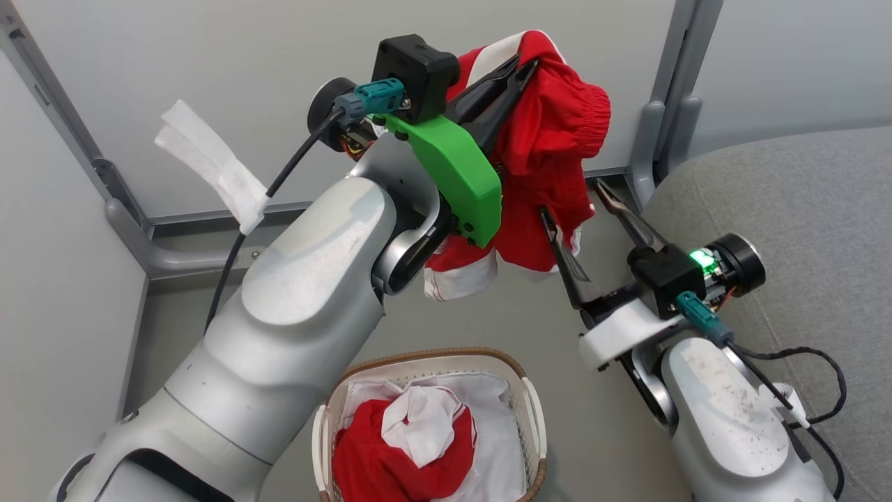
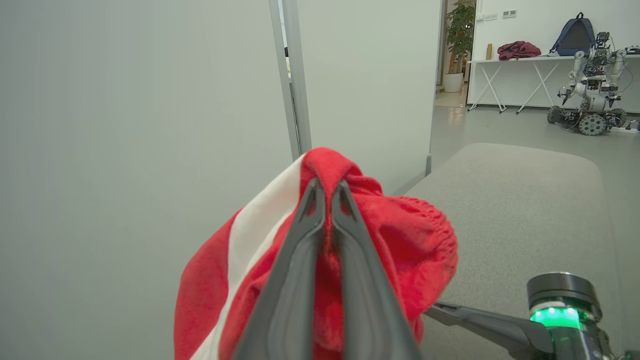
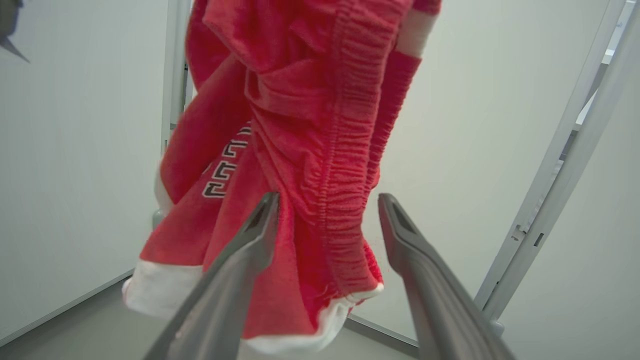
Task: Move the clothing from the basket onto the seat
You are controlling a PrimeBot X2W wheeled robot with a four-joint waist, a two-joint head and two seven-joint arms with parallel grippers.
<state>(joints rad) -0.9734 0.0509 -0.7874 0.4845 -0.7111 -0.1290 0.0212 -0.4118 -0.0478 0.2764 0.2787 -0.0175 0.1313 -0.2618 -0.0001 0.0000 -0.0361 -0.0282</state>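
Note:
My left gripper (image 1: 523,66) is raised high and shut on a piece of the clothing (image 1: 550,139), a red garment with a white stripe that hangs down from its fingertips. In the left wrist view the gripper (image 2: 328,185) pinches a fold of this garment (image 2: 415,240). Lower and to the right, my right gripper (image 1: 571,196) is open, its fingertips at the garment's hanging lower part. In the right wrist view that gripper (image 3: 328,200) shows the gathered red fabric (image 3: 310,100) between its spread fingers. The basket (image 1: 432,359) stands on the floor below, holding more red clothing (image 1: 390,460). The grey seat (image 1: 801,202) lies to the right.
A plain white fabric (image 1: 502,432) also lies in the basket. Pale partition walls with grey metal posts (image 1: 669,104) close off the back and the left. A white tag (image 1: 209,164) hangs on my left arm's cable. Beyond the seat (image 2: 525,200) stand another robot (image 2: 590,90) and a table (image 2: 525,60).

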